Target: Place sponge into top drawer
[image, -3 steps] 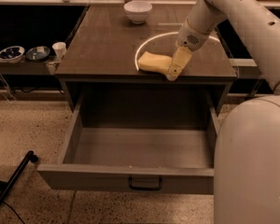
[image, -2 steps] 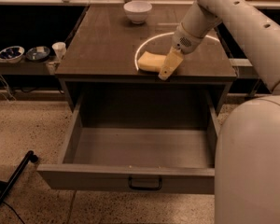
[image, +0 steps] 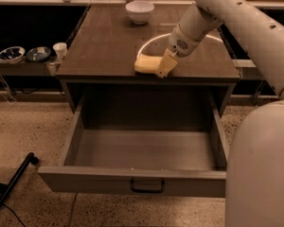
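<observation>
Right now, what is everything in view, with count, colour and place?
sponge: one, pale yellow, front edge of the cabinet top
top drawer: one, grey-brown, pulled open below it
bowl: one, white, rear of the cabinet top
small dishes: two, dark, low shelf at left
cup: one, white, beside the small dishes
pole: one, black, floor at lower left
arm: one, white, reaching from the right
pincer: one, cream-yellow, at the sponge's right end
</observation>
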